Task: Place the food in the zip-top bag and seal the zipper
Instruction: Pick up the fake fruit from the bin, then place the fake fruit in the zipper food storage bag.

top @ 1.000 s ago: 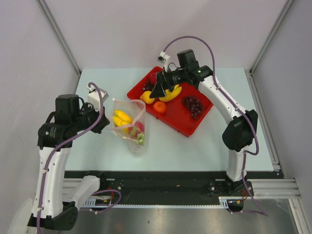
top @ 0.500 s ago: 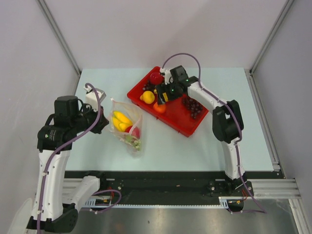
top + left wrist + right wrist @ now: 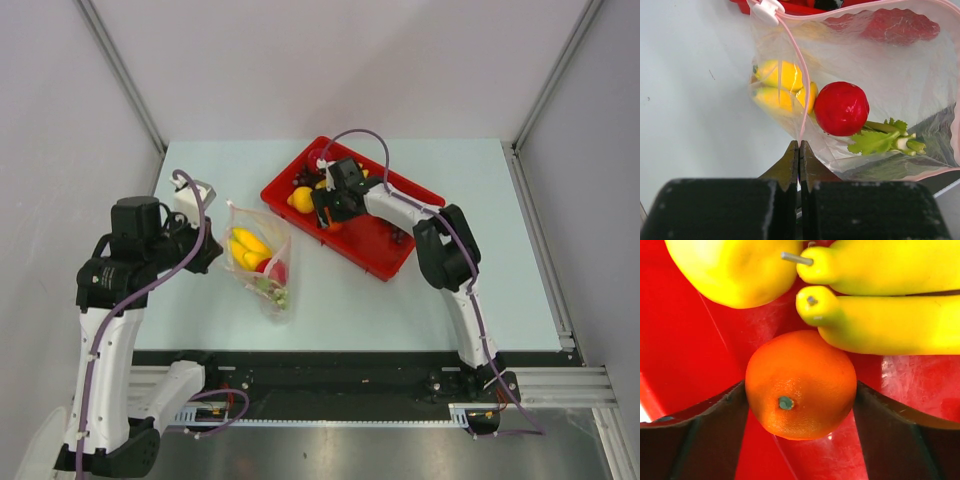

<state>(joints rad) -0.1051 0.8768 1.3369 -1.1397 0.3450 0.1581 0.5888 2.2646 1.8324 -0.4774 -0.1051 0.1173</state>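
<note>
The clear zip-top bag (image 3: 262, 262) lies on the table, and my left gripper (image 3: 799, 145) is shut on its edge by the pink zipper (image 3: 802, 90). Inside the bag (image 3: 920, 75) I see yellow bananas (image 3: 780, 85), a red apple (image 3: 841, 108) and a green-white stalk (image 3: 885, 140). My right gripper (image 3: 800, 390) is down in the red tray (image 3: 375, 255), a finger against each side of the orange (image 3: 800, 375), which rests on the tray floor. A lemon (image 3: 735, 270) and bananas (image 3: 890, 300) lie just beyond it.
The zipper's white slider (image 3: 765, 11) sits at the far end of the bag mouth. Dark grapes (image 3: 300, 178) lie at the tray's back left corner. The right arm (image 3: 440, 250) reaches across the tray. Grey walls enclose the table on three sides.
My right gripper has dropped from above the tray's back, moved toward the front and come down around the orange, its jaws narrowing slightly. The left gripper and the bag have stayed still.
</note>
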